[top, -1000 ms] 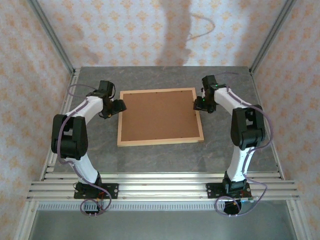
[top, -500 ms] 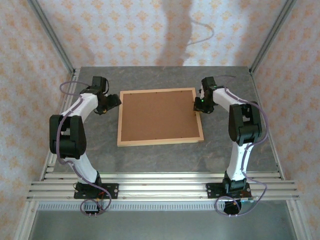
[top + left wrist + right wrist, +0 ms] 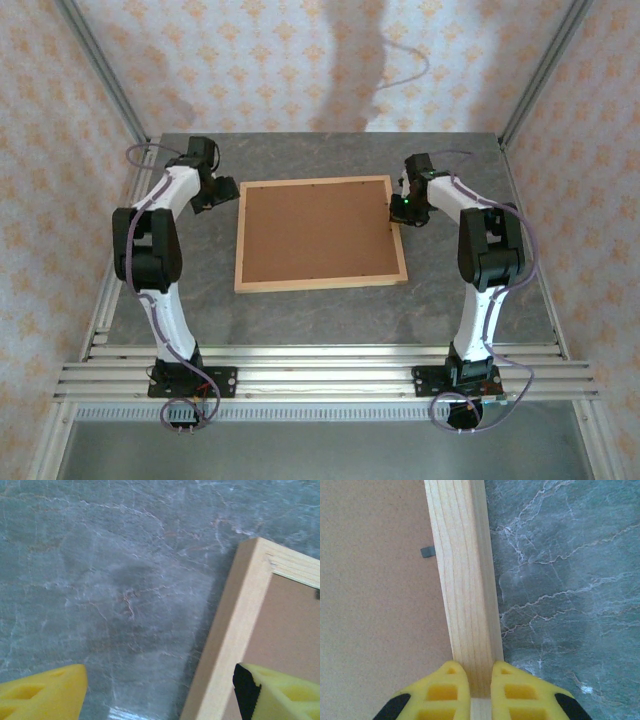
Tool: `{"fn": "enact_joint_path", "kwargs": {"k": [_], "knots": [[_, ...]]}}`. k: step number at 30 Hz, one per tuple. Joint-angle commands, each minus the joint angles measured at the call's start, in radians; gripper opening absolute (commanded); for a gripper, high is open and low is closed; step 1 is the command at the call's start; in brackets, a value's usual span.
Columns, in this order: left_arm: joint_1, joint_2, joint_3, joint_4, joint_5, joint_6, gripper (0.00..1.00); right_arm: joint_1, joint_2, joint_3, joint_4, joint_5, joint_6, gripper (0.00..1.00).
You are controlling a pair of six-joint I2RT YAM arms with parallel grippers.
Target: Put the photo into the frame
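The frame [image 3: 320, 284] of light wood lies face down in the middle of the table, with a brown backing board [image 3: 318, 230] filling it. The photo is hidden. My right gripper [image 3: 400, 208] is shut on the frame's right rail [image 3: 462, 580], one yellow finger pressed against each side of the wood [image 3: 472, 680]. My left gripper [image 3: 222, 190] hovers open at the frame's back left corner. In the left wrist view the left rail [image 3: 235, 630] runs between its spread fingers [image 3: 160, 695], touching neither.
The grey marble table [image 3: 320, 315] runs round the frame on all sides. A small metal tab [image 3: 427, 552] holds the backing board at the right rail. Patterned walls and metal posts [image 3: 118, 100] close in the back and sides.
My right gripper has closed onto the frame's right rail. The left arm has swung back from the left rail to the frame's back left corner, still open.
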State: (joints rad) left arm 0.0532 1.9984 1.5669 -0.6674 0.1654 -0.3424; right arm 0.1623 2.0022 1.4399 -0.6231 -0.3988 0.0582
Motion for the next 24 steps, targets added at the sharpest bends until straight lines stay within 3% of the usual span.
{"fn": "enact_joint_path", "kwargs": {"k": [1,10,24], "knots": [[0.007,0.045,0.072,-0.088,-0.047,0.060,0.79,-0.005,0.011,-0.015,-0.013,0.031,0.007,0.11],[0.005,0.099,0.118,-0.122,0.058,0.100,0.77,-0.004,0.018,-0.013,-0.020,0.027,0.020,0.12],[-0.004,0.095,0.041,-0.130,0.105,0.128,0.77,-0.003,0.042,-0.010,-0.017,0.022,0.025,0.12]]}}
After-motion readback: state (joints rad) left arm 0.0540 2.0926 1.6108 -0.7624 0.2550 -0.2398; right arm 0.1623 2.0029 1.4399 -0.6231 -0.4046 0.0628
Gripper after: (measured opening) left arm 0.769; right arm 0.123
